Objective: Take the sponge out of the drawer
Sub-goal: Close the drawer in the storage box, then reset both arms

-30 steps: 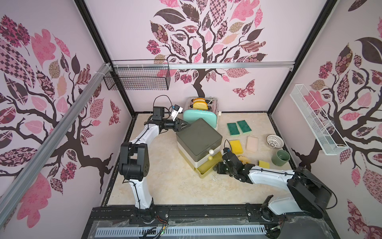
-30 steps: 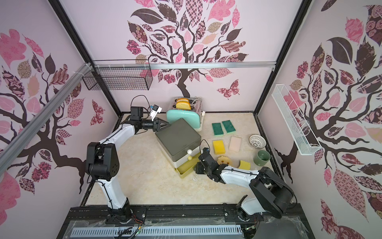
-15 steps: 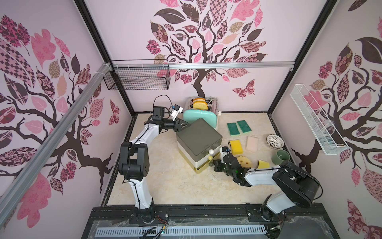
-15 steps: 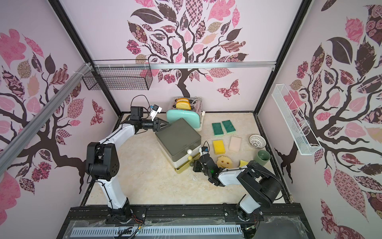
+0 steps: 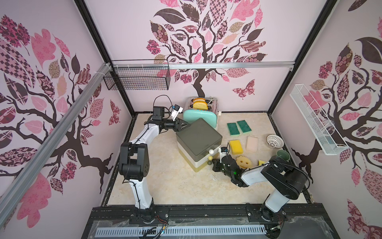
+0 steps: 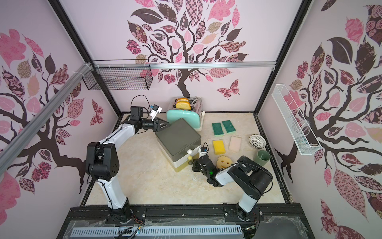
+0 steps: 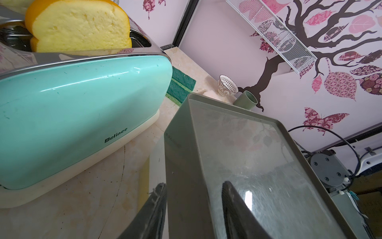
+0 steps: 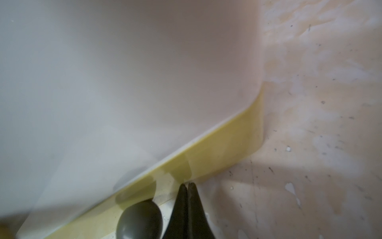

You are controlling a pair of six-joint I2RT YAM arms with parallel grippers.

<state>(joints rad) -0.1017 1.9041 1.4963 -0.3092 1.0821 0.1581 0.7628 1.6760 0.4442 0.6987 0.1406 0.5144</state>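
Observation:
The drawer unit [image 5: 198,137] [image 6: 177,134] has a grey-green top, a white middle drawer and a yellow bottom drawer [image 5: 196,168] [image 8: 217,153]. All its drawers stand pushed in, so their insides are hidden. My right gripper [image 5: 214,165] [image 6: 194,164] [image 8: 187,183] is shut and empty. Its tips touch the yellow drawer front beside the dark green knob [image 5: 209,163] [image 8: 139,219]. A round smiley sponge [image 5: 242,162] [image 6: 224,161] lies on the table behind that arm. My left gripper [image 5: 187,125] [image 7: 193,184] is clamped on the unit's rear top edge.
A yellow sponge [image 5: 235,144], a pink one [image 5: 252,143] and two green ones [image 5: 233,129] lie right of the unit. A mint toaster [image 5: 201,115] stands close behind it. A patterned bowl [image 5: 275,141] and a green mug [image 5: 283,155] sit by the right wall.
The yellow bottom drawer stood pulled out a second ago and is now pushed in flush. My right gripper moved in with it toward the unit. The left arm has not moved.

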